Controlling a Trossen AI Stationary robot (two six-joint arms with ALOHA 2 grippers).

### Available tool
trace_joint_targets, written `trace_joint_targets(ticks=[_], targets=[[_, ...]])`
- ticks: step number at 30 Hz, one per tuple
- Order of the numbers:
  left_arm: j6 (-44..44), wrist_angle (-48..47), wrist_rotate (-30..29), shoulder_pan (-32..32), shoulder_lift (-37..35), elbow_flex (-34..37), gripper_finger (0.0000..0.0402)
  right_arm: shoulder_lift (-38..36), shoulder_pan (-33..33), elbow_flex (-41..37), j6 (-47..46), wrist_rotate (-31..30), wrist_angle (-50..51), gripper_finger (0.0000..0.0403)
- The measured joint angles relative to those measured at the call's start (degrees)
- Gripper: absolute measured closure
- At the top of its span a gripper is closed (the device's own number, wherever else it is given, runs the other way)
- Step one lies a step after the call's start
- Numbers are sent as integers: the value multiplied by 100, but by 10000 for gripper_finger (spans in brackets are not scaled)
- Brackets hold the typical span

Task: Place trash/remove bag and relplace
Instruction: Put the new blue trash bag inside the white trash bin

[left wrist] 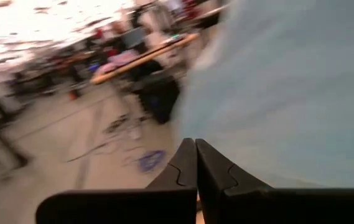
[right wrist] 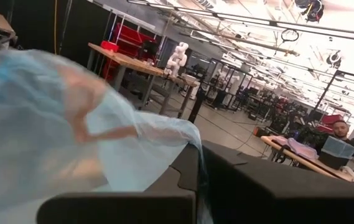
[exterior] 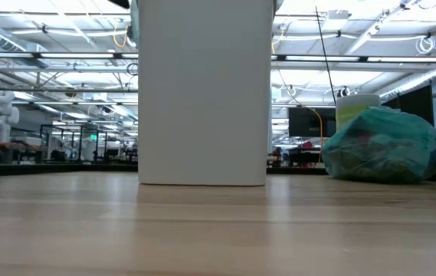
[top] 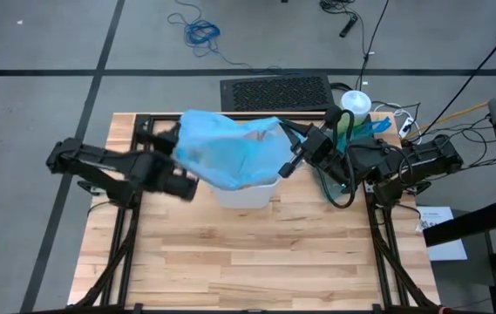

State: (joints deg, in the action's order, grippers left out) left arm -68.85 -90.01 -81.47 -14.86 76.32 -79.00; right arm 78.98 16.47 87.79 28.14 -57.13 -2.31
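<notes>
Wooden slat table (top: 256, 262), pale sky-blue plastic bag (top: 230, 150) draped over white rectangular bin (top: 248, 195) at far edge, left gripper (top: 180, 186) and right gripper (top: 288, 168) each pinching a bag side, low view shows stuffed teal-green liner (exterior: 386, 146) beside bin, near half bare.

We note two arms, both matt black with blocky, angular link housings. The left arm (top: 99, 166) shows boxy segments and a rounded wrist casing. The right arm (top: 404, 164) carries black cable loops beside its wrist. The left fingers (left wrist: 183, 169) are flat black plates with a stepped notch along each inner edge; the right fingers (right wrist: 186, 171) match them.
</notes>
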Motion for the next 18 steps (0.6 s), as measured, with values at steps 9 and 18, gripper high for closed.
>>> trace_joint_targets(ticks=[9, 18], targets=[[499, 132, 0, 1295, 0, 2, 401, 0, 0, 0, 39, 0, 40, 403], [2781, 2452, 163, 487, 23, 2, 401, 0, 0, 0, 61, 1, 40, 403]])
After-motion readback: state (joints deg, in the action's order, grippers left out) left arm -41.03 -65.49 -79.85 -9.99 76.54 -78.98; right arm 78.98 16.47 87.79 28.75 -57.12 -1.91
